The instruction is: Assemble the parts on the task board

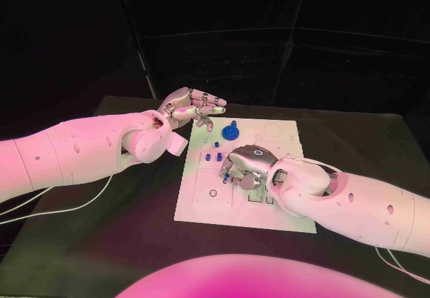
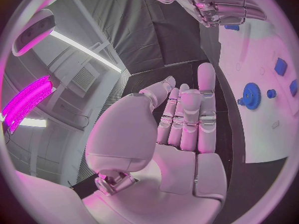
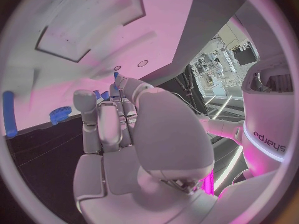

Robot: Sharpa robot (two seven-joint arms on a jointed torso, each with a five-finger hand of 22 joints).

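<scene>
The white task board [image 1: 202, 202] lies in the middle of the black table. My right hand [image 1: 249, 164] hangs over the board's middle, its fingers curled down round a small blue part [image 1: 225, 177], which also peeks out at the fingertips [image 3: 116, 76]. Near the board's far edge stands a blue gear [image 1: 231, 131], with small blue pieces [image 1: 213, 156] just in front of it. My left hand [image 1: 192, 105] hovers over the board's far left corner, fingers apart and holding nothing [image 2: 187, 119]. The gear [image 2: 251, 95] and my right hand [image 2: 224, 5] lie beyond its palm.
Round holes [image 1: 273, 130] mark the board's far right corner, and rectangular recesses [image 1: 260, 198] sit near its front, by my right wrist. Black table [image 1: 358, 136] surrounds the board on all sides. A white cable [image 1: 63, 208] trails under my left arm.
</scene>
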